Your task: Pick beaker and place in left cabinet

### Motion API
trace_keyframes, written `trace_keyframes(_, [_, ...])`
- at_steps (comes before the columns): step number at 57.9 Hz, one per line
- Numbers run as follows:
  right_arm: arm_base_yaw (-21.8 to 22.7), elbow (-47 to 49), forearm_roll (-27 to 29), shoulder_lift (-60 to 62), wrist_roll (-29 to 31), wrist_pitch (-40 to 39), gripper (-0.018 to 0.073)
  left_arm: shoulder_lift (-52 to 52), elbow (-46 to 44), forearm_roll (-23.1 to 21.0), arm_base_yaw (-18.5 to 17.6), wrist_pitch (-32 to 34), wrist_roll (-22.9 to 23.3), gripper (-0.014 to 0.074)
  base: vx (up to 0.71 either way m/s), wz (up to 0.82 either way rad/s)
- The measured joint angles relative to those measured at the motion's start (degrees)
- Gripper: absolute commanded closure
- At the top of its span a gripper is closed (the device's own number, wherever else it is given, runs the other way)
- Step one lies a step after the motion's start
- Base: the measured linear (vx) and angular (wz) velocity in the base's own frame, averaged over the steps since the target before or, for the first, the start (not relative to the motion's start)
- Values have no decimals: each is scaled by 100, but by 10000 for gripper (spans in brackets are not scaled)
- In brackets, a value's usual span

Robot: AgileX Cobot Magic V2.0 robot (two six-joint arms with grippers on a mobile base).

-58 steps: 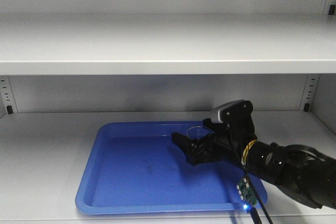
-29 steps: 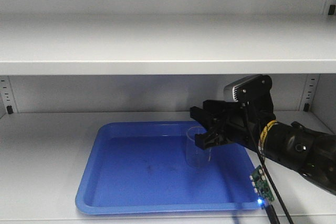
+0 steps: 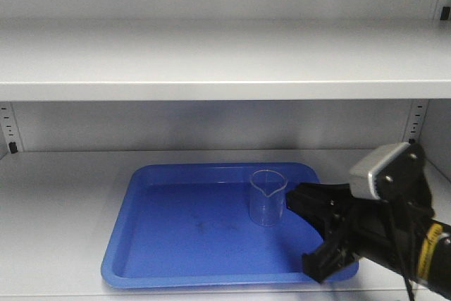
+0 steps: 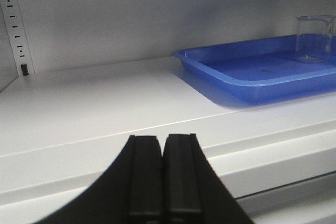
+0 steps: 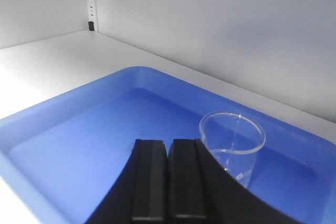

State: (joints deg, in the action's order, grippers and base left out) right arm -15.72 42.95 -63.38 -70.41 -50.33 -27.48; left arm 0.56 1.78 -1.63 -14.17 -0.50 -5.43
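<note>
The beaker (image 3: pixel 268 197) is a small clear glass cylinder with a pour spout. It stands upright and free on the blue tray (image 3: pixel 176 244), on the lower shelf (image 3: pixel 63 195) of the left cabinet. My right gripper (image 3: pixel 317 216) is low at the front right, just right of the beaker and not touching it. In the right wrist view its fingers (image 5: pixel 168 141) are shut together with nothing between them, and the beaker (image 5: pixel 233 142) is just beyond and to the right. My left gripper (image 4: pixel 163 137) is shut and empty at the shelf's front edge, far left of the beaker (image 4: pixel 314 38).
An upper shelf (image 3: pixel 211 61) spans the cabinet close above. Pin-hole strips (image 3: pixel 7 128) run up the inner walls, with the back wall right behind the tray. The tray's raised rim (image 4: pixel 236 85) stands between my left gripper and the beaker. White shelf lies left of the tray.
My right gripper was at the beaker in the tray, rose above it, and has now drawn back toward the lower right. The beaker stays standing on the tray.
</note>
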Motion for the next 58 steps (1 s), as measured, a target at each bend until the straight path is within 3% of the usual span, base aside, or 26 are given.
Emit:
trace_keyframes(32, [0, -349, 0, 188, -7, 37, 565, 0, 0, 0, 0, 0, 0, 596, 0, 0])
trace_keyframes(49, [0, -349, 15, 188, -809, -631, 565, 0, 0, 0, 0, 0, 0, 596, 0, 0])
trace_keyframes(54, [0, -349, 426, 188, -635, -633, 565, 0, 0, 0, 0, 0, 0, 596, 0, 0])
trace_keyframes(58, [-10, -354, 1189, 239, -233, -383, 565, 0, 0, 0, 0, 0, 0, 596, 0, 0])
